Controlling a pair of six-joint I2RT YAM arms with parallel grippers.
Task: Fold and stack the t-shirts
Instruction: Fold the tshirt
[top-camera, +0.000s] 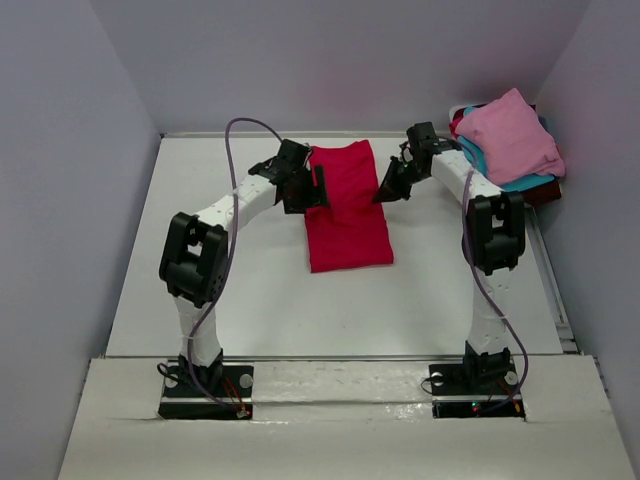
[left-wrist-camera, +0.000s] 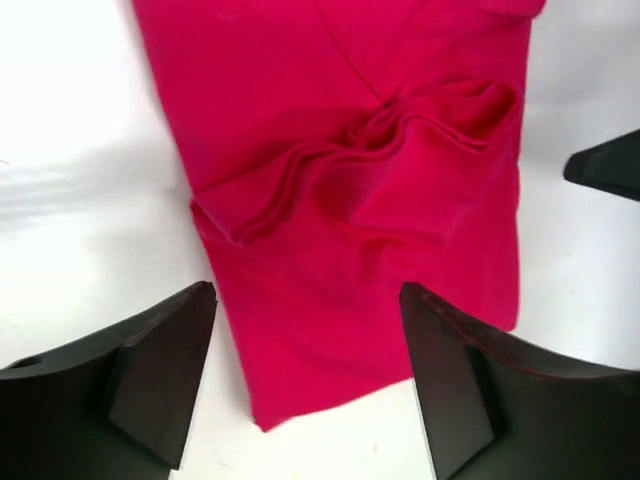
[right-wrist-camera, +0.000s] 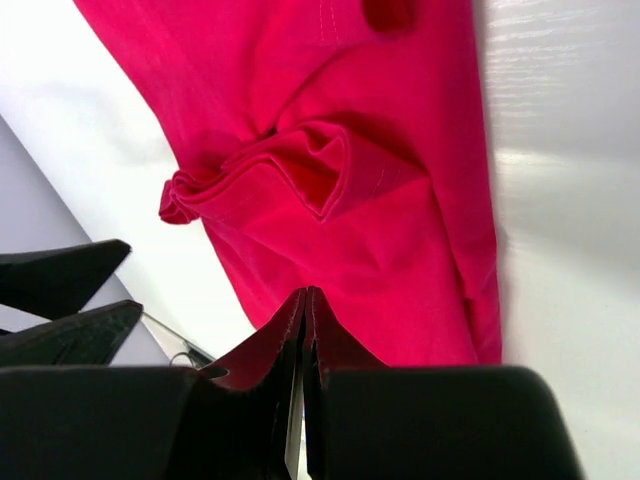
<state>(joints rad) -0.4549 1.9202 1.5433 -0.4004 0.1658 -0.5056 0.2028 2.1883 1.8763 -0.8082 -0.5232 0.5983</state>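
T-shirt (top-camera: 347, 205) crimson, folded into a long strip, table (top-camera: 250, 290) centre-far | left gripper (left-wrist-camera: 305, 300) fingers apart over its left edge | right gripper (right-wrist-camera: 303, 300) fingers pressed together at its right edge | pink-topped shirt pile (top-camera: 510, 145) far right

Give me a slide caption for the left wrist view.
Open left hand over a rumpled red shirt on a table.

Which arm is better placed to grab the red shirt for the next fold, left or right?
Left, probably. The left fingers are open with the red shirt between them in the wrist view, ready to close. The right fingers are shut at the shirt's right edge and must reopen first.
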